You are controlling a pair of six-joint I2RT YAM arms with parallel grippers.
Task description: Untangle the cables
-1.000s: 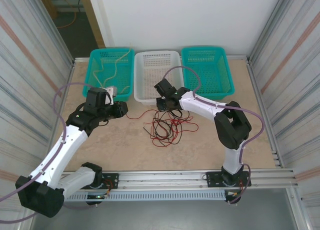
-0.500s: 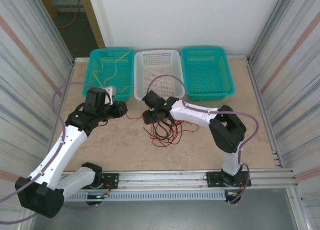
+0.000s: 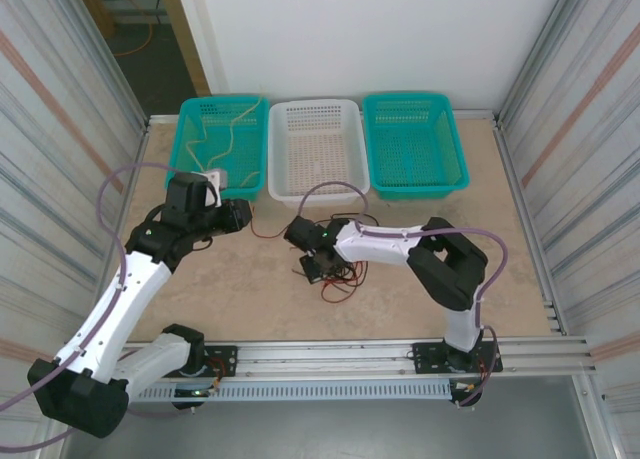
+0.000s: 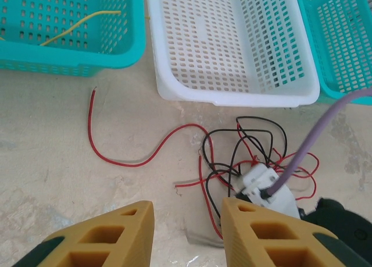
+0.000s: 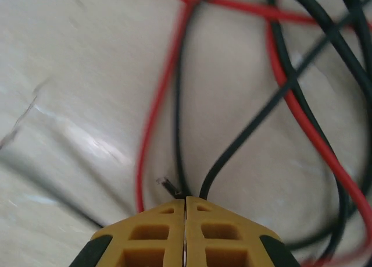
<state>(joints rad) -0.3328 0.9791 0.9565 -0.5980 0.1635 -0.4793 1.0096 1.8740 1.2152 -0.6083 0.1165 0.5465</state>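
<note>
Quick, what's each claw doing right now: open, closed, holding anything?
Left claw: open, nothing between its fingers.
Right claw: closed, pinching a black cable at its tips.

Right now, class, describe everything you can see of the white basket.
The white basket is rectangular plastic with rounded corners and a smooth rim, its walls and floor pierced by rows of small slots. It sits upright on the beige table at the far edge, close between the left teal basket and the right teal basket. Its floor is bare.
</note>
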